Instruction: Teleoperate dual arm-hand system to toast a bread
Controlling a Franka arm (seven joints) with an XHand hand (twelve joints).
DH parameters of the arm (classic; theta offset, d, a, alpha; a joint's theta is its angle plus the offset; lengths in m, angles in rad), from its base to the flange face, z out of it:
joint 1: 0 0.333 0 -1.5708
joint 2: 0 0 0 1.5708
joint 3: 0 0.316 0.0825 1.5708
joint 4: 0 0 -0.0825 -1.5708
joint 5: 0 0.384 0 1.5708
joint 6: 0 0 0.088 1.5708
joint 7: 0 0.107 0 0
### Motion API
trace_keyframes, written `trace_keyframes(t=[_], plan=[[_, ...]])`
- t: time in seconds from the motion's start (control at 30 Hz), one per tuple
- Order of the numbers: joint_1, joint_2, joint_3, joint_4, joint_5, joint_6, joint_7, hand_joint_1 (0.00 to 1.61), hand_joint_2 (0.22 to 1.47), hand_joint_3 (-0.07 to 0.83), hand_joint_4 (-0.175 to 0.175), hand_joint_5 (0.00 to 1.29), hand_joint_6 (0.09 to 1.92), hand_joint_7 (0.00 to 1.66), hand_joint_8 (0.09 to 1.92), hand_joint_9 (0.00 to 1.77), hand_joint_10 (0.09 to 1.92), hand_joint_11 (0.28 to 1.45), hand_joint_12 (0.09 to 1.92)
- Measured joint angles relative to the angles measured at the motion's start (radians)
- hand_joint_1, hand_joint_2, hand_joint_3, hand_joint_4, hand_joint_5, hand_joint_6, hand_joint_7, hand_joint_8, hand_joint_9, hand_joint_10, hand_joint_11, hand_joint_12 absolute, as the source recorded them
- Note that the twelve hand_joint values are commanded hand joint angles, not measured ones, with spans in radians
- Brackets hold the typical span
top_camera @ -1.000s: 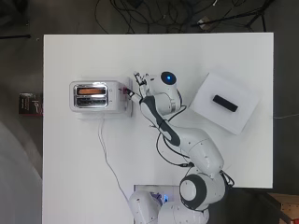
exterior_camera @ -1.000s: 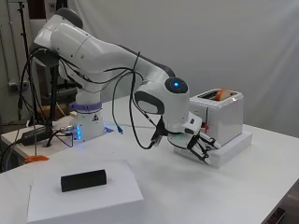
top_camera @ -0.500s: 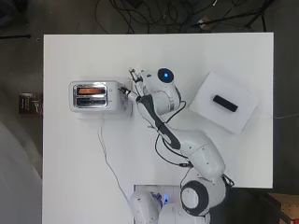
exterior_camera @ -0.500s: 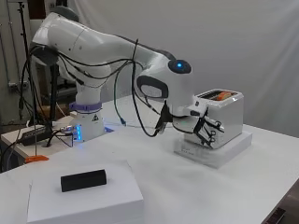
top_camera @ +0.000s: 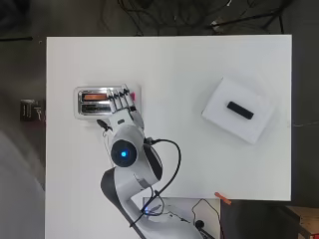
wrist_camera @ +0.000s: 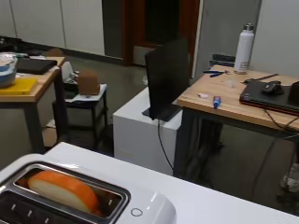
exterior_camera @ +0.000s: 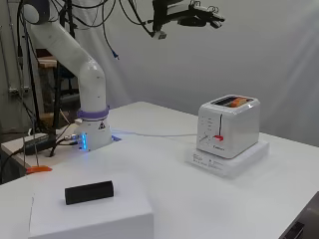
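Note:
A white toaster (top_camera: 94,102) stands on a flat white base (exterior_camera: 234,164) at the table's left in the overhead view. A slice of bread (exterior_camera: 234,102) with an orange-brown crust sits in one slot, its top showing. The wrist view looks down on that slot, the bread (wrist_camera: 63,189) and the toaster's top (wrist_camera: 149,210). On the toaster's front is a red lever (exterior_camera: 218,137). The hand (exterior_camera: 199,17) hangs high above the table, far over the toaster, fingers straight and holding nothing. From overhead the hand (top_camera: 122,107) covers the toaster's right end.
A low white box (top_camera: 249,124) with a black block (top_camera: 240,110) on top lies at the right; in the side view the block (exterior_camera: 89,191) is near the front. A white cable (exterior_camera: 159,134) runs from the toaster toward the arm's base.
The hand has left the toaster's lever side and risen high above the table, swinging over the toaster. The toaster stays where it was, but the bread sits a little lower in its slot.

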Motion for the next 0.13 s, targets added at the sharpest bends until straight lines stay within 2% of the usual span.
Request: trace_keyframes(t=[0.13], plan=[[-0.096,0.041,0.059,-0.01,0.033,-0.009,-0.011,0.0,1.09,0.005,-0.081,0.4,0.09,0.63,0.09,0.66,0.09,0.4,0.09]])
